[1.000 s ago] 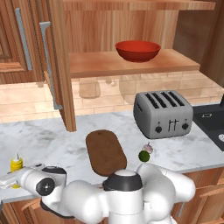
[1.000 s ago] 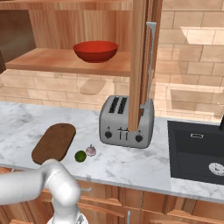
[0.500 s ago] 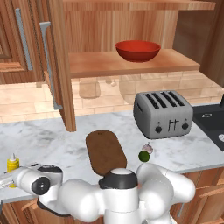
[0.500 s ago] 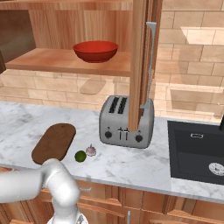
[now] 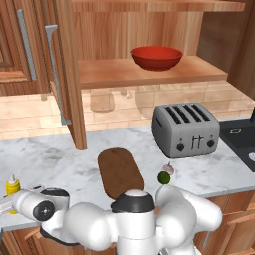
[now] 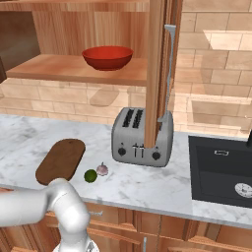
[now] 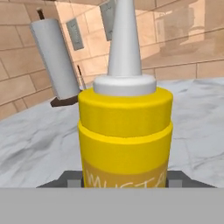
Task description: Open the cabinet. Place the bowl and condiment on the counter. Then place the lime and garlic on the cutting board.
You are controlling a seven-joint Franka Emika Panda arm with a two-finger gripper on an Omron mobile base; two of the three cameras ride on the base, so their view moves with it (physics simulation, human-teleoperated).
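**Q:** Hand view: what is the end effector (image 7: 125,179) state?

**A:** It is pinching the condiment (image 7: 125,131). One dark fingertip (image 7: 72,179) sits against each side of the yellow body. The bottle stands upright between them, pale nozzle pointing up. Whether its base rests on the tabletop (image 7: 35,135) cannot be determined.

**Q:** What lies beyond the end effector?

**A:** White marble, then a tiled wall. A white roll on a dark stand (image 7: 54,59) stands ahead and to the left in this view.

**Q:** Left base view: where are the task items?

**A:** The condiment is at the far left, near the front edge of the tabletop, where the arm reaches across. The cutting board (image 5: 119,172) lies well to the right of the end effector and carries nothing. The lime (image 5: 163,177) and garlic (image 5: 169,168) lie farther right, just off the board's right edge, close together. The cabinet is open, with its left door (image 5: 67,74) swung out. The bowl (image 5: 156,57) sits on the lower shelf (image 5: 149,72), high above and to the right of the end effector.

**Q:** Other items?

**A:** A grey toaster (image 5: 185,129) stands behind the lime and garlic. A dark sink (image 5: 239,137) is at the right edge.

**Q:** Right base view: is this consistent?

**A:** Yes. The arm runs out past the left edge. The lime and garlic lie on the marble between board and toaster. The right door (image 6: 157,74) stands edge-on in front of the toaster, and the bowl is on the shelf
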